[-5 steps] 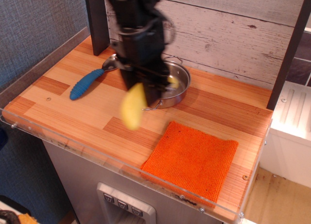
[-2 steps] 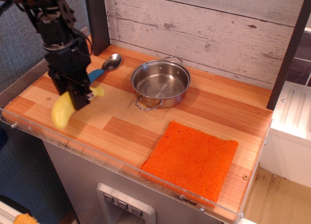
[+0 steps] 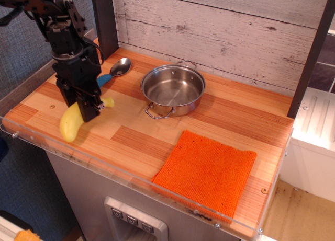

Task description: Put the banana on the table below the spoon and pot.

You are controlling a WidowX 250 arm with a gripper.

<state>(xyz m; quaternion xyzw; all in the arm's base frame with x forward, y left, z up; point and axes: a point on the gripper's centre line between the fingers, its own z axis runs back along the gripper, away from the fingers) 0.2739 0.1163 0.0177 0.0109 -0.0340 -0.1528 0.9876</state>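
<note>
- The gripper (image 3: 88,109) is clamped on the banana (image 3: 71,123), its dark fingers crossing the fruit's upper-middle part; one yellow tip shows to the right of the fingers and the plump body hangs out to the lower left.
- The arm (image 3: 65,34) comes down from the upper left corner, black and jointed, with the gripper pointing nearly straight down over the left part of the table (image 3: 220,121).
- The banana's long axis runs on a slant, from its far-right tip near the gripper down to its near-left end close to the clear front rim (image 3: 104,165). Whether its lower end touches the wood cannot be told.
- The banana is in front of the spoon (image 3: 118,69), whose blue handle is mostly hidden behind the gripper, with the shiny bowl showing to the far right.
- The pot (image 3: 173,89) stands right of the spoon, upright, with one wire handle toward the near side and one toward the far wall.
- An orange cloth (image 3: 207,170) lies flat at the near right, well apart from the banana.
</note>
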